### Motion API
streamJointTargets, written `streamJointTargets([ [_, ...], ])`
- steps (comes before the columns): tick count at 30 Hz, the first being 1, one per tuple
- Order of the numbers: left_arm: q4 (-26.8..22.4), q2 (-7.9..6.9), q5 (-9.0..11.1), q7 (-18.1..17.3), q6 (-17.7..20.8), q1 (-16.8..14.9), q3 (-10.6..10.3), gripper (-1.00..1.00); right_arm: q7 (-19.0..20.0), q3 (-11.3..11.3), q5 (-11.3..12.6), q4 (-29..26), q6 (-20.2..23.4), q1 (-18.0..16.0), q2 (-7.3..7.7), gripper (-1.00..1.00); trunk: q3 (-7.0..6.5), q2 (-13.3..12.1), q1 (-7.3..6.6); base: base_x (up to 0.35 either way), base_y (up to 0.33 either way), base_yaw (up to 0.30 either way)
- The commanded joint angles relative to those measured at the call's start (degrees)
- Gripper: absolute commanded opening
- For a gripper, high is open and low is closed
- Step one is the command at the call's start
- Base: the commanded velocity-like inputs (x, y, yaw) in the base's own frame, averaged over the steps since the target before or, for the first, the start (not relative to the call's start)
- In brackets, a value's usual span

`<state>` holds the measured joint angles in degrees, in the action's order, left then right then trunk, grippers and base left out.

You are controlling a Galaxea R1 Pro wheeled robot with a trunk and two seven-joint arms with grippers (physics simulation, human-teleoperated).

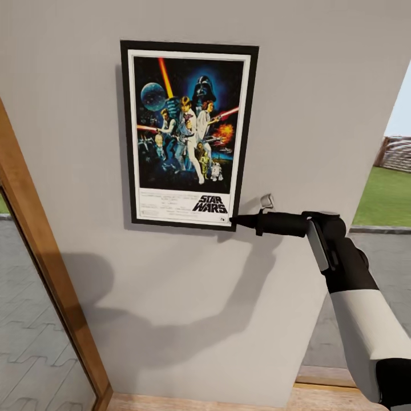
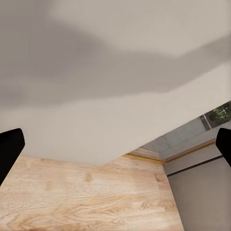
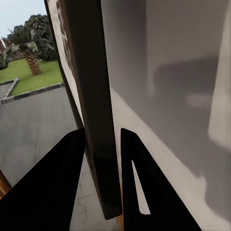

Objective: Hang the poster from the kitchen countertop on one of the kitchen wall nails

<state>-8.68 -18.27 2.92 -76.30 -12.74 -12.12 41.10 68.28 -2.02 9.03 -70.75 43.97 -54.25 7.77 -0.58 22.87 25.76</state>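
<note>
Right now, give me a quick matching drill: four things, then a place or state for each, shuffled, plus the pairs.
Things:
1. poster
2. right end effector
3. left end effector
4. door frame

States:
A. wooden, along the wall's left edge
B. open, aimed at the floor
C. flat against the grey wall
D. clamped on the poster's lower corner

Pairs: 1-C, 2-D, 3-B, 4-A

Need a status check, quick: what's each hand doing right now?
Left hand: open, holding nothing.
Right hand: closed on the poster at its lower corner.
</note>
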Motion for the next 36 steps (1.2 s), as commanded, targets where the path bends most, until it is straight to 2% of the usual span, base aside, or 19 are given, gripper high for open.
streamJointTargets([
  [1,0.1,-0.02,0.3,-0.1,-0.4,0.0,-0.2,1.00,-0.1,-0.1,0.3,0.0,0.4,0.0,0.05,-1.00,0.02,0.0,0.02,0.000,0.000,0.000],
  [26,0.1,-0.02,0.3,-0.1,-0.4,0.0,-0.2,1.00,-0.1,-0.1,0.1,0.0,0.0,0.8,0.05,-1.00,0.02,0.0,0.02,0.000,0.000,0.000],
  [36,0.1,-0.08,0.3,-0.1,-0.4,0.0,-0.2,1.00,-0.1,-0.3,0.1,0.1,-2.8,1.6,0.05,-1.00,0.02,0.0,0.02,0.000,0.000,0.000],
])
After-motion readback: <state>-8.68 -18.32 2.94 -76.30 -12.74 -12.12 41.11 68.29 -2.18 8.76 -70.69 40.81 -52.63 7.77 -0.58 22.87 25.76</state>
